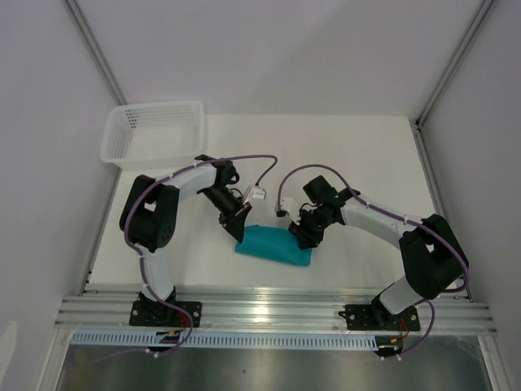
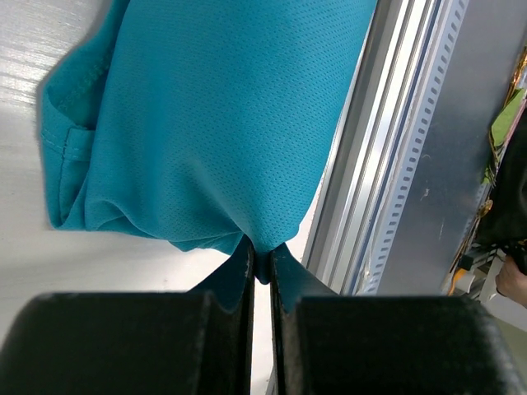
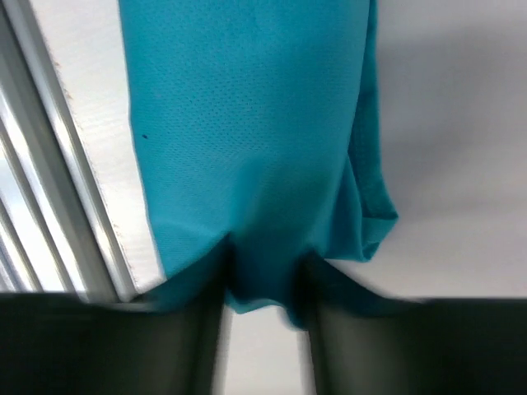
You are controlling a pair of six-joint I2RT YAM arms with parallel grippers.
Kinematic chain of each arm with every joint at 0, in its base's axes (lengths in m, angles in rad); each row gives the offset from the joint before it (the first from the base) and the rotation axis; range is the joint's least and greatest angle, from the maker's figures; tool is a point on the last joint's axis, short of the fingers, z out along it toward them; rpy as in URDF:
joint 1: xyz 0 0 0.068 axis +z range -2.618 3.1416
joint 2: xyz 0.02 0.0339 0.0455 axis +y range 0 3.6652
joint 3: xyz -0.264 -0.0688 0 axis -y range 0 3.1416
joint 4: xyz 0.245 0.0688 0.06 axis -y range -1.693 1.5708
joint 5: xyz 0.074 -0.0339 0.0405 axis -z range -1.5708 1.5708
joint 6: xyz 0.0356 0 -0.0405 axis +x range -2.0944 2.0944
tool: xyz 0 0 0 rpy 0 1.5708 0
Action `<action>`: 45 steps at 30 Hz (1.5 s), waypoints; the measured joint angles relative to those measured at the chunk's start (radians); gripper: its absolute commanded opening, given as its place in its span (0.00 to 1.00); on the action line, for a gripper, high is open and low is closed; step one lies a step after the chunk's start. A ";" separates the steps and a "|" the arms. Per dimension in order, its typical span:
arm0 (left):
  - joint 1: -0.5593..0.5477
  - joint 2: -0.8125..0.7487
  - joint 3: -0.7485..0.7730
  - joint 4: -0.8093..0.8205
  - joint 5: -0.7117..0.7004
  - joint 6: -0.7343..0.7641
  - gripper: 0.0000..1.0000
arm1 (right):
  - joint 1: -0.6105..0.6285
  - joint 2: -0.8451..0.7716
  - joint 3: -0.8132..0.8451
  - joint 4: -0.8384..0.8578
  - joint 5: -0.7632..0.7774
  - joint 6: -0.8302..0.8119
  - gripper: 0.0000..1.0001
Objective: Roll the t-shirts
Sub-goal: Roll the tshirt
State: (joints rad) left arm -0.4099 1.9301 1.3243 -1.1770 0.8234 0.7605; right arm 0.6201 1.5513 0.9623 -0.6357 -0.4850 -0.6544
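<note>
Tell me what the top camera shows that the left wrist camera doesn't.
Only the top view: the white basket and the right gripper at the right end of the t-shirt. Only the left wrist: that the left gripper is pinched shut on a fold of cloth, plus the mesh weave. Both: the t-shirt, white table and metal rail.

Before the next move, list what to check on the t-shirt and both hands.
1. Left hand shut on the t-shirt edge: ok.
2. Right hand gripping: cloth sits between its fingers, view blurred: cannot tell.
3. Whole t-shirt over the table, short of the rail: ok.
4. Roll finished: cannot tell.
5. White basket apart from the t-shirt: ok.
</note>
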 measured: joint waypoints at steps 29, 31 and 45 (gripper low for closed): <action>0.018 0.055 0.025 -0.122 0.020 -0.096 0.23 | -0.120 0.190 0.051 -0.132 -0.406 -0.076 0.21; 0.024 0.068 0.043 -0.095 -0.005 -0.153 0.29 | -0.132 0.192 0.051 -0.119 -0.389 -0.059 0.29; 0.062 0.090 0.090 -0.013 -0.152 -0.274 0.43 | -0.193 0.191 0.098 -0.078 -0.229 0.047 0.65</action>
State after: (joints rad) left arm -0.3481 2.0197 1.4143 -1.1900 0.6712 0.4866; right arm 0.4271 1.7424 1.0607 -0.7136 -0.7139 -0.6079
